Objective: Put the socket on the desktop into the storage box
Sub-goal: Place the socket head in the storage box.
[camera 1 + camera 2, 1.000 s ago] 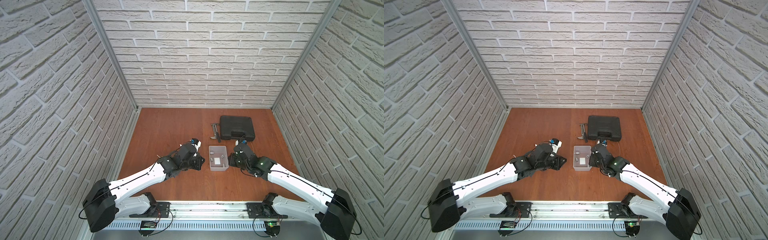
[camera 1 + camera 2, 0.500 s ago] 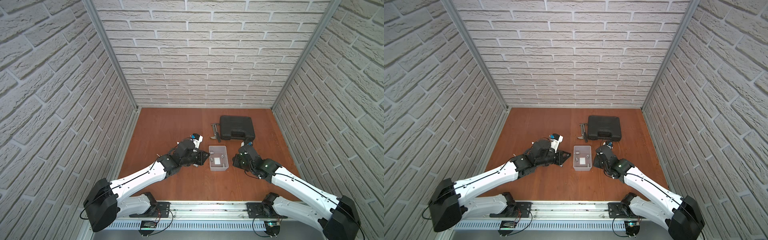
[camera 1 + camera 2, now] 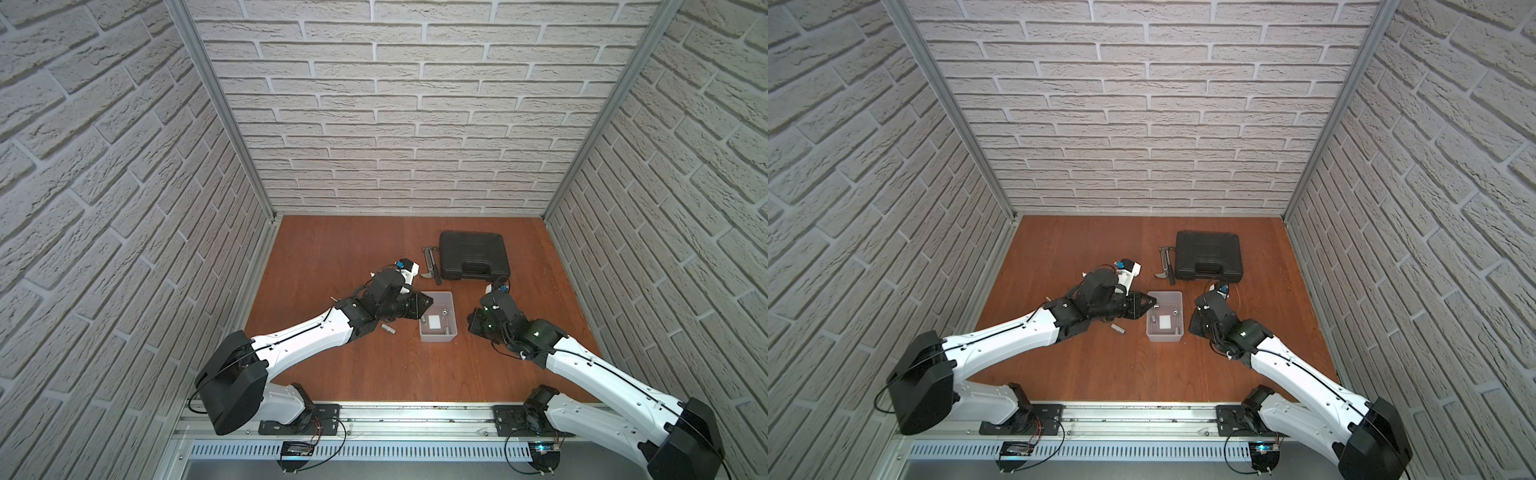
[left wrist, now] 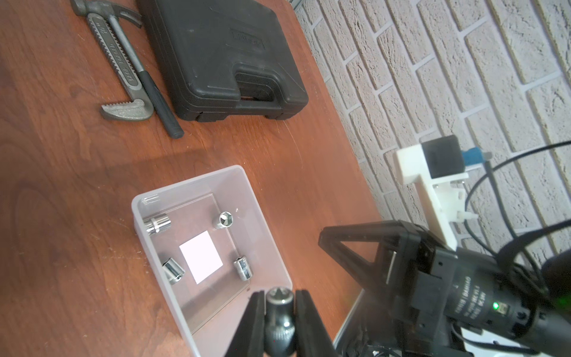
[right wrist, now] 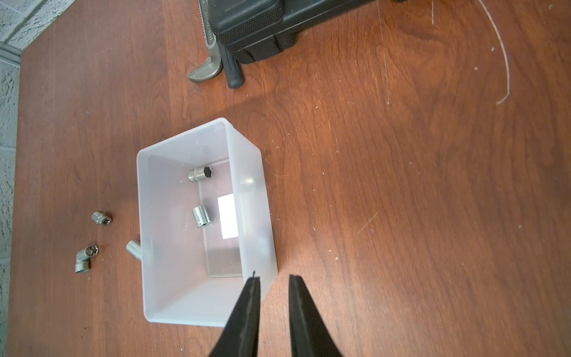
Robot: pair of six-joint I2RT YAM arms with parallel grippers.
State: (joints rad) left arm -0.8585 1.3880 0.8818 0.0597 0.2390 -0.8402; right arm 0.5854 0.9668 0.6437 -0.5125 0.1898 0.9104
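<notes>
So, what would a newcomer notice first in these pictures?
The left pincer grips a shiny socket at the rim of the translucent storage box, which holds four sockets in the middle of the desktop. A black tool case lies farther back, and loose sockets lie beside the box.

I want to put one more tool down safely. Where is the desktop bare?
Bare: the far left corner of the desktop, beyond the left arm, and the near strip between storage box and rail. Crowded: loose sockets left of the box; hand tools and tool case behind it.
</notes>
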